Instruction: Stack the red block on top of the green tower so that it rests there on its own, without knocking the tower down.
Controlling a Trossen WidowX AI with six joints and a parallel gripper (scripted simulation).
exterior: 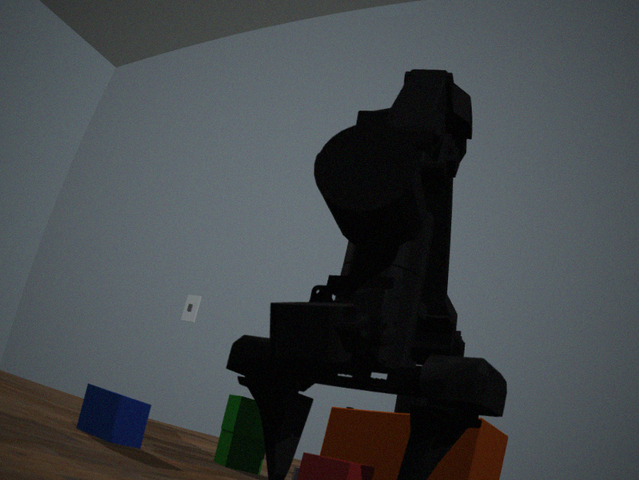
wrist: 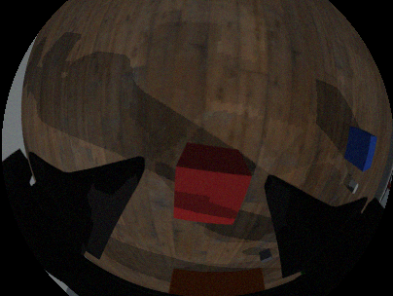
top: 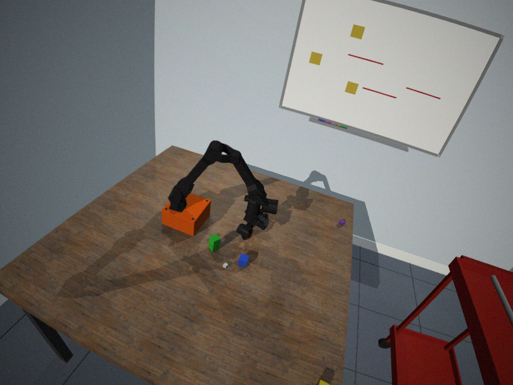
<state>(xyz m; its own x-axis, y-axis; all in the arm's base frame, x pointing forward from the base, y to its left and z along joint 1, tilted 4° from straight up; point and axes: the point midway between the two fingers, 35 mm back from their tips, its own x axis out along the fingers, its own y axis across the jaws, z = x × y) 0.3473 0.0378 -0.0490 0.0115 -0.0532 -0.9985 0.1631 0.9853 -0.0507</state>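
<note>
I see the red block [wrist: 209, 184] on the table [top: 124, 315], between the fingers of my wide-apart, empty claw [wrist: 203, 210]. The green tower [top: 214, 242] stands just left of it.

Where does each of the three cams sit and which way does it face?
Top: high above a table corner, angled down at the whole table, wall and whiteboard; entire arm visible.
Exterior: near tabletop level, tilted up at the open tool, which fills the frame.
Wrist: on the arm, looking straight down; both fingers flank the red block.
Shared: the blue block shows in all three views; the green tower shows in top and exterior.
</note>
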